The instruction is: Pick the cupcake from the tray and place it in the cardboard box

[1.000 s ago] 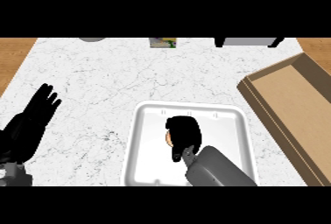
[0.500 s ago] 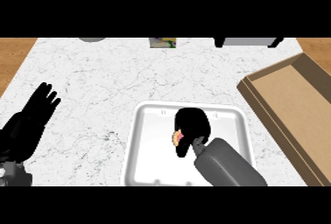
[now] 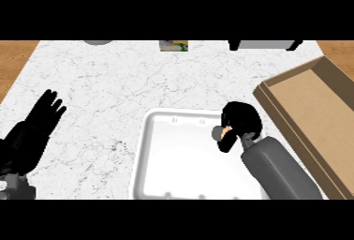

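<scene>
Above tray (image 3: 159,154), hand-gripped cupcake (image 3: 224,131)

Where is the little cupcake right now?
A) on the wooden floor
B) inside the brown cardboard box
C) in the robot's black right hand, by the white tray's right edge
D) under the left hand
C: the black right hand curls round the small cupcake at the white tray's right edge.

Cupcake (image 3: 224,131) mostly hidden inside the curled right robot hand (image 3: 240,123)
</scene>
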Available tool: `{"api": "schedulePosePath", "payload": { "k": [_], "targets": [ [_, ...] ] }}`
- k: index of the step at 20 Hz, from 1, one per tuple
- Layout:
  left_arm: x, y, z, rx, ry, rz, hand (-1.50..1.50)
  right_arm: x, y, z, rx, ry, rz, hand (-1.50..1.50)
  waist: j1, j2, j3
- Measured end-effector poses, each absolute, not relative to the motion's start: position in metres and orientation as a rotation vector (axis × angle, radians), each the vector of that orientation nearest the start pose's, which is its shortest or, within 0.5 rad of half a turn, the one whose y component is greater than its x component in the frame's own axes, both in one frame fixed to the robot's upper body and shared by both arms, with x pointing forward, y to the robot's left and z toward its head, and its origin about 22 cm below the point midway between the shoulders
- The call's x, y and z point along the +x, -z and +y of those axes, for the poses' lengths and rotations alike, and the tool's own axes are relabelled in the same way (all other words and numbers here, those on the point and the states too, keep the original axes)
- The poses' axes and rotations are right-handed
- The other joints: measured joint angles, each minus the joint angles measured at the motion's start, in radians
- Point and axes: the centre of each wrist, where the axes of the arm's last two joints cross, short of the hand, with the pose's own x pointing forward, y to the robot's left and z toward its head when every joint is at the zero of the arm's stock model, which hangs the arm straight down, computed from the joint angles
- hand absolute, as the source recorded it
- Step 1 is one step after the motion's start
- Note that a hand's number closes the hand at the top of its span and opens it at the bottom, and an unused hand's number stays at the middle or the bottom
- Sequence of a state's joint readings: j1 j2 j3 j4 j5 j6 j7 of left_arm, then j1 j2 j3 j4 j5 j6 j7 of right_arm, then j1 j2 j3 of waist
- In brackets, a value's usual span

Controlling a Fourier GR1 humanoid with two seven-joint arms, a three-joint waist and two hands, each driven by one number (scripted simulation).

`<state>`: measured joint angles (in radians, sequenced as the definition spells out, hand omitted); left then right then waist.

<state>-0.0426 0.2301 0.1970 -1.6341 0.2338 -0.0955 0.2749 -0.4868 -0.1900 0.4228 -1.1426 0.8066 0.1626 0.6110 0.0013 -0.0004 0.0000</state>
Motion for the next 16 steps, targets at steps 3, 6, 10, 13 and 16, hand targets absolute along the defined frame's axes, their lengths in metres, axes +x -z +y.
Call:
{"api": "schedulePosePath", "payload": {
  "k": [3,6,10,13,16],
  "targets": [
    [0.247,-0.049,0.321,0.054,-0.049,-1.442,0.00,0.325,-0.025,-0.159,-0.882,-1.133,-0.942,1.50,-0.002,-0.001,0.000],
    [0.247,-0.047,0.318,0.056,-0.051,-1.441,0.00,0.322,-0.048,-0.157,-0.936,-1.110,-1.007,1.50,-0.005,-0.002,0.000],
    [0.246,-0.048,0.319,0.060,-0.054,-1.436,0.00,0.310,-0.091,-0.145,-1.001,-1.077,-1.122,1.50,-0.008,-0.004,0.000],
    [0.246,-0.055,0.325,0.064,-0.054,-1.436,0.00,0.298,-0.127,-0.141,-1.081,-1.018,-1.212,1.50,-0.012,-0.007,-0.001],
    [0.245,-0.054,0.325,0.066,-0.055,-1.434,0.00,0.289,-0.162,-0.137,-1.167,-0.928,-1.277,1.50,-0.011,-0.006,-0.001]
  ]
}}
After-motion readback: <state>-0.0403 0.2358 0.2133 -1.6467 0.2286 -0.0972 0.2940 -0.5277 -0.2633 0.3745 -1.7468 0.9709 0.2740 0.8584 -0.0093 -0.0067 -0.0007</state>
